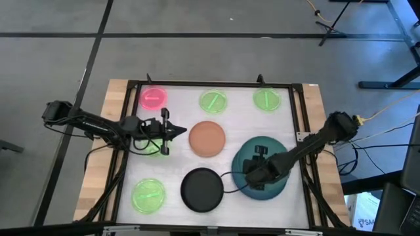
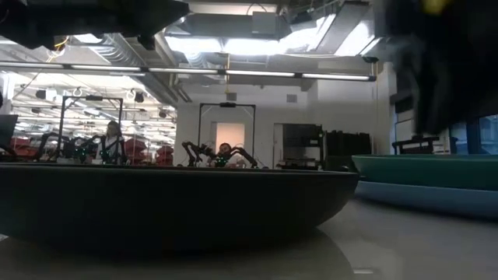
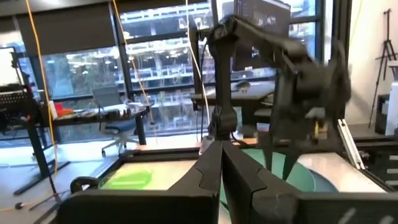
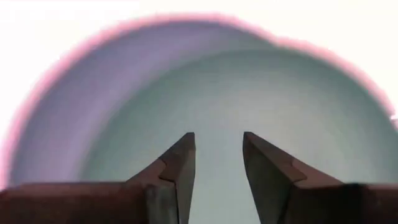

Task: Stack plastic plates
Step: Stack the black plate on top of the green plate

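A large teal-green plate (image 1: 262, 152) lies on a blue-grey plate (image 1: 281, 189) at the table's right near part; the low view shows the teal plate (image 2: 426, 166) resting in the blue-grey one (image 2: 424, 196). My right gripper (image 4: 219, 148) is open and points down over the teal plate (image 4: 236, 93), its fingers apart from it. My left gripper (image 1: 178, 132) is shut and hovers level left of the orange-tan plate (image 1: 207, 138), above a neon-green plate (image 1: 151, 148). The black plate (image 1: 202, 189) lies near the front edge.
A pink plate (image 1: 153, 98) and two neon-green plates (image 1: 213, 101) (image 1: 267, 99) lie along the far edge. Another neon-green plate (image 1: 148, 196) sits at the near left. A dark frame (image 1: 197, 85) rims the white mat. The black plate (image 2: 171, 202) fills the lower left of the low view.
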You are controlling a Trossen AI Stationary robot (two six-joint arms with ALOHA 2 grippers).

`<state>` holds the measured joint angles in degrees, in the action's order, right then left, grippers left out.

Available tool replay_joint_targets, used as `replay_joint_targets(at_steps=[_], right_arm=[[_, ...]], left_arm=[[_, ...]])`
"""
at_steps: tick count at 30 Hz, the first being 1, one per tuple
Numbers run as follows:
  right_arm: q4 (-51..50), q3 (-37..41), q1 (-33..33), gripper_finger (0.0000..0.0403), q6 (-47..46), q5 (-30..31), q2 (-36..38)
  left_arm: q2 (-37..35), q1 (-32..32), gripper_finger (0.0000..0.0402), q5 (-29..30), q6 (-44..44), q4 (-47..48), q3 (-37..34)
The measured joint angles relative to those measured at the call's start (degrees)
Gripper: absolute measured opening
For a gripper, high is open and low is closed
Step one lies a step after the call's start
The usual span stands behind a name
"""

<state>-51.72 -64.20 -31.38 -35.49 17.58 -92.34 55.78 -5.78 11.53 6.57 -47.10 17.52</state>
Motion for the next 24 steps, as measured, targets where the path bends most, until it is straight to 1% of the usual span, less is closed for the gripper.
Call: replay_joint_targets(at_steps=[2, 6, 8, 9, 12, 14, 20, 24], right_arm=[[2.5, -1.7, 0.0, 0.0127, 0.0, 1.6, 0.9], [17.6, -2.0, 0.4, 0.0127, 1.9, 4.5, 0.7], [27.3, -1.2, 1.2, 0.0127, 2.9, 4.3, -0.6], [30.6, -0.7, 1.7, 0.0127, 3.1, 4.3, -1.7], [37.2, -0.4, 2.9, 0.0127, 4.3, 3.9, -5.4], [39.4, -0.5, 4.0, 0.0127, 4.4, 3.8, -7.6], [41.1, -0.5, 8.1, 0.0127, 2.5, 1.5, -13.4], [42.3, -0.5, 9.9, 0.0127, 1.1, -2.4, -15.9]], left_arm=[[0.2, 0.0, 0.0006, 0.0, 0.0, 1.0, 0.3], [0.1, 0.0, 0.0006, 0.0, 0.0, 2.3, 0.3], [0.1, 0.0, 0.0006, 0.0, 0.0, 2.3, 0.3], [0.1, 0.0, 0.0006, 0.0, 0.0, 2.3, 0.3], [0.1, 0.0, 0.0006, 0.0, 0.0, 2.4, 0.3], [0.1, 0.0, 0.0006, 0.0, -0.1, 2.4, 0.4], [0.1, 0.0, 0.0006, 0.0, -0.5, 3.2, 0.4], [0.1, 0.1, 0.0006, 0.3, -0.4, 3.2, 0.4]])
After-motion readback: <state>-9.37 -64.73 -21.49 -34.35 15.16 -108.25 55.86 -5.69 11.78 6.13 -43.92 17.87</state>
